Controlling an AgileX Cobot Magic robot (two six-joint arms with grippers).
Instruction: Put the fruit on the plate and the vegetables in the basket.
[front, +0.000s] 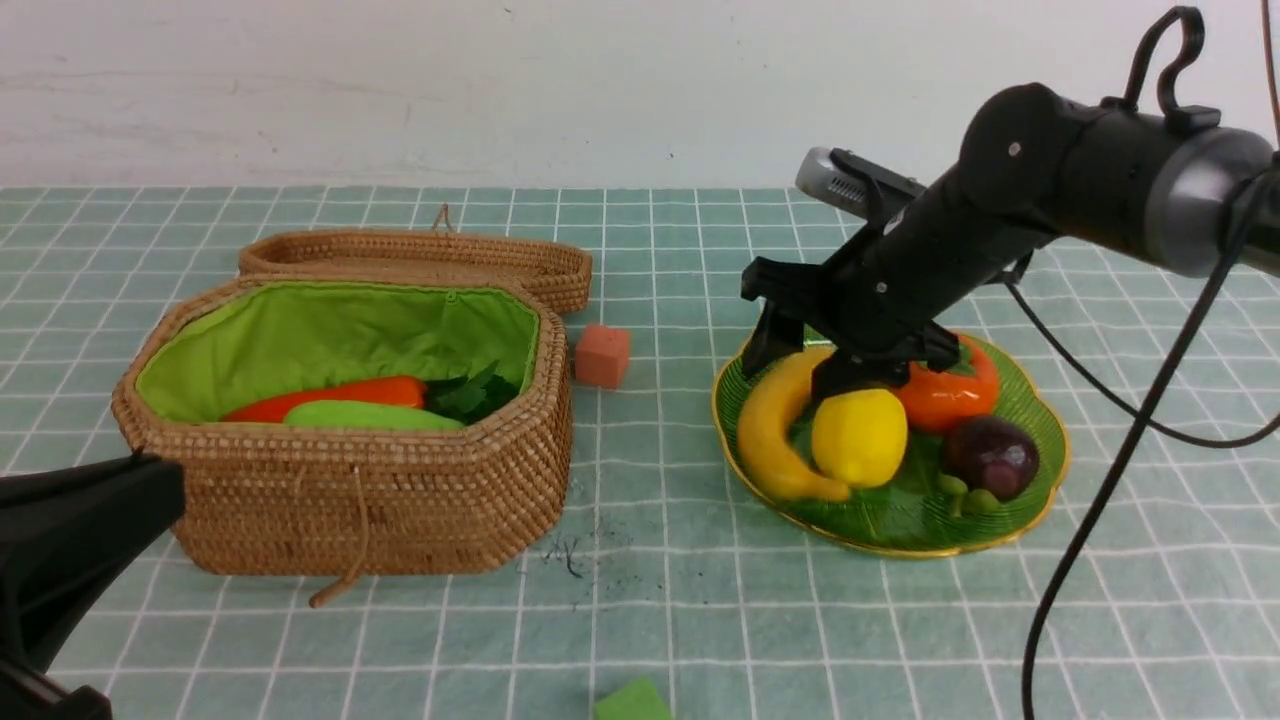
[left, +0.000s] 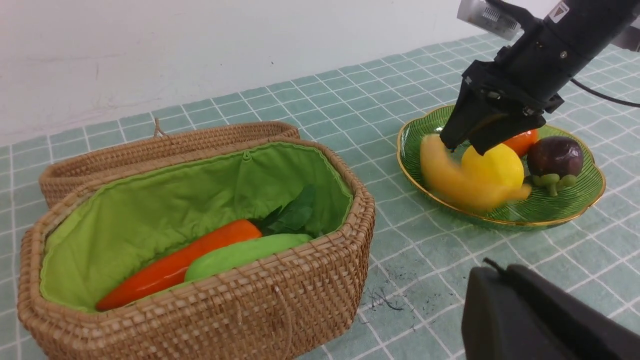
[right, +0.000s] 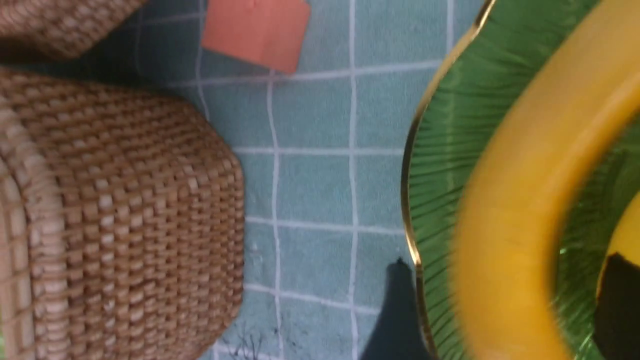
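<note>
Checked teal cloth covers the desk (front: 640, 620) beneath a plain white wall. At centre right of the front view the right hand (front: 800, 368) hangs over the green plate (front: 1040, 420), its fingers spread and gripping nothing, with the banana (front: 770, 430) directly below and blurred as though just let go. The banana's long curve runs from the plate's far side toward its near rim, beside the lemon (front: 858, 438), persimmon (front: 950, 395) and mangosteen (front: 992, 455). To clear away, the hand probably needs to rise straight up, since the lemon sits close under one finger. At left, the open basket (front: 370, 520) holds the carrot (front: 330, 398) and gourd (front: 370, 415). The left hand (front: 70, 540), closed and empty, sits at lower left, nearer the basket.
</note>
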